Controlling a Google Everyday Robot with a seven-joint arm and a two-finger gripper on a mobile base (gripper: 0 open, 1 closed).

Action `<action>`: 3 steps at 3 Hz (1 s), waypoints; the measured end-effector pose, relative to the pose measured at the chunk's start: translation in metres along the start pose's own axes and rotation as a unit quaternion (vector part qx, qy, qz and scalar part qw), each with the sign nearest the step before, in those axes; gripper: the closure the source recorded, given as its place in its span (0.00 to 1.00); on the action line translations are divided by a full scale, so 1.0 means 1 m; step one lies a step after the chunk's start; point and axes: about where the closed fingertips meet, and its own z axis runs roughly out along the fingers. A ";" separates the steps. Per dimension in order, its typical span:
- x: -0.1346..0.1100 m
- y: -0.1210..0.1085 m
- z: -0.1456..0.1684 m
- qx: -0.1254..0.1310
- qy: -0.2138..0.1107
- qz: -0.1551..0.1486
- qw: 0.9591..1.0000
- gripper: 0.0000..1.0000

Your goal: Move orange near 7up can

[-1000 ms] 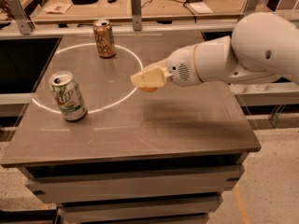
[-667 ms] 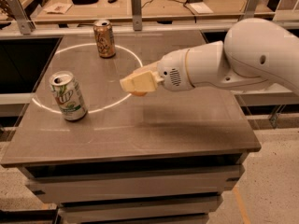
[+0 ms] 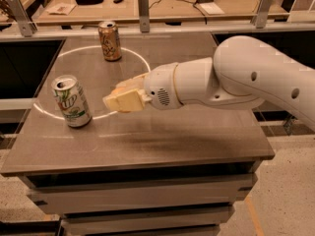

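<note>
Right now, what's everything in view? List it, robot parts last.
Silver-white soda can with green 7up lettering: 1, upright, table's front-left.
Brown-gold soda can: 1, upright, table's back, left of centre.
Thin white ring: 1, on the tabletop, passing by both cans.
Grey-brown table: 1, centre.
Wooden bench: 1, behind the table, carrying cables and small clutter.
Grey metal posts: 3, along the bench's front.
Round pale-orange fruit: none clearly seen; possibly hidden at the gripper.
White robot arm: 1, reaching in from the right.
Cream gripper: 1, above the table, right of the 7up can, apart from it.
</note>
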 end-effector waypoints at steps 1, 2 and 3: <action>0.007 0.014 0.017 -0.017 0.003 -0.016 1.000 1.00; 0.010 0.022 0.031 -0.025 0.011 -0.026 0.999 1.00; 0.013 0.027 0.041 -0.032 0.016 -0.027 0.999 1.00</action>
